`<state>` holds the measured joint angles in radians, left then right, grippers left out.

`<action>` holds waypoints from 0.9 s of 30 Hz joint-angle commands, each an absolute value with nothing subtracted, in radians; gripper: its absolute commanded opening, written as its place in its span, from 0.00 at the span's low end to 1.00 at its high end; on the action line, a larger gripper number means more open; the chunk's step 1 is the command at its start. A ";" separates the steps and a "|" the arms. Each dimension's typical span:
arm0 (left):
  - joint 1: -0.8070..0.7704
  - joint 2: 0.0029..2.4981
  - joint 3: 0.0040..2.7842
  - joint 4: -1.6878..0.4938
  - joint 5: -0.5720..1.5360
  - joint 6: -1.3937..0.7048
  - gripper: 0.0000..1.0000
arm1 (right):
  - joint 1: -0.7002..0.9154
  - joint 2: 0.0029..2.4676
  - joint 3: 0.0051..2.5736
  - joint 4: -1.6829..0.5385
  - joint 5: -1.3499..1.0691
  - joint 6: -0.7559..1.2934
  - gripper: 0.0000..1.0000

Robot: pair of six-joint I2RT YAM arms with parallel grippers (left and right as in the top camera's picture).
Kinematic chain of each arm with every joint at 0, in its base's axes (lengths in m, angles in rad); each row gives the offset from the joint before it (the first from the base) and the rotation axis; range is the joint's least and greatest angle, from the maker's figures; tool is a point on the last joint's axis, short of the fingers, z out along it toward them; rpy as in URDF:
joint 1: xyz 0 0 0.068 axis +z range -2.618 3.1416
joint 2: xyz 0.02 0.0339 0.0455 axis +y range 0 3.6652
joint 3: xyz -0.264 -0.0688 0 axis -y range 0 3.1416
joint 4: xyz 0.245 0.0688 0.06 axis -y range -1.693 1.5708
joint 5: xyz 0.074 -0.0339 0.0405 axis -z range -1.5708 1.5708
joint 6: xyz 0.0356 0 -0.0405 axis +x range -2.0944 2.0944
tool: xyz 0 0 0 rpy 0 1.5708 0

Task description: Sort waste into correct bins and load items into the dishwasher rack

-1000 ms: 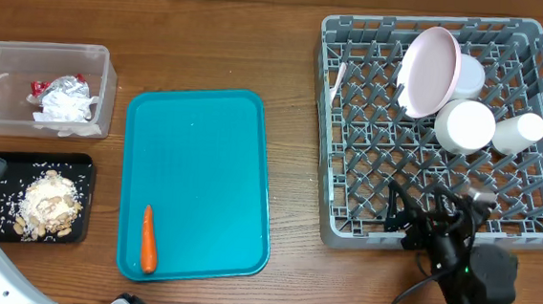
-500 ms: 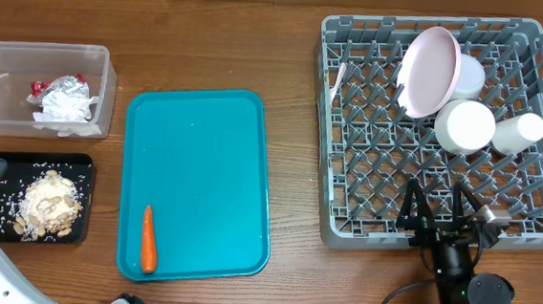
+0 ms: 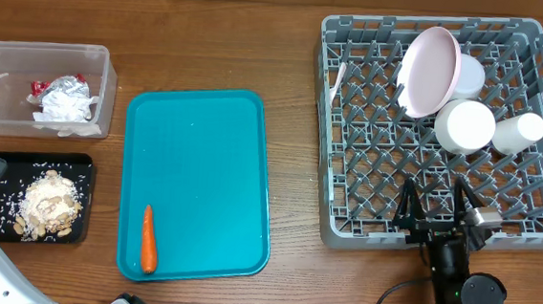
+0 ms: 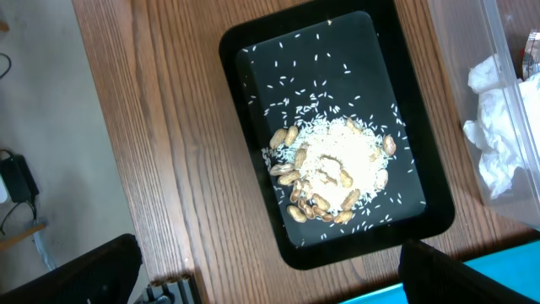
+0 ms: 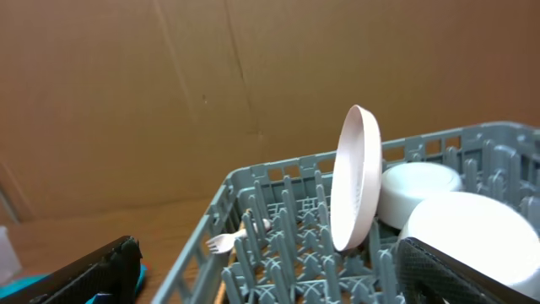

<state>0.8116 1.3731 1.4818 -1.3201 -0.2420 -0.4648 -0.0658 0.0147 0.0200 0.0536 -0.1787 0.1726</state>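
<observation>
The grey dishwasher rack (image 3: 322, 127) holds the pinkish plate (image 3: 426, 72) on edge, two white bowls (image 3: 465, 125), a white cup (image 3: 520, 132) and a white utensil (image 3: 339, 77). My right gripper (image 3: 437, 214) is open and empty over the rack's front edge. Its wrist view shows the plate (image 5: 354, 177), a bowl (image 5: 418, 190) and the utensil (image 5: 226, 243). The clear tub (image 3: 104, 75) holds the foil wrapper (image 3: 60, 86) and the napkin (image 3: 64, 109). The black tray (image 3: 6, 177) holds food scraps (image 3: 52, 204). My left gripper (image 4: 270, 283) is open and empty beside the black tray (image 4: 422, 127).
A flat teal serving tray (image 3: 199, 157) lies in the middle of the table with an orange carrot (image 3: 148, 239) near its front left corner. The table's left edge (image 4: 93, 127) is close to the black tray. A brown cardboard wall (image 5: 211, 76) stands behind the rack.
My right gripper has turned and is still moving at the rack's front edge, its fingers still spread. The left arm and all the objects have stayed put.
</observation>
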 commanded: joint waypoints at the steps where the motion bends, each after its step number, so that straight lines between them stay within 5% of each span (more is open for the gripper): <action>1: 0.813 1.375 1.501 -1.320 -0.238 -0.475 1.00 | -0.073 0.002 0.008 0.023 -0.171 0.048 1.00; 27: 0.813 1.375 1.501 -1.320 -0.238 -0.475 1.00 | -0.073 0.003 0.008 -0.073 -0.133 0.036 1.00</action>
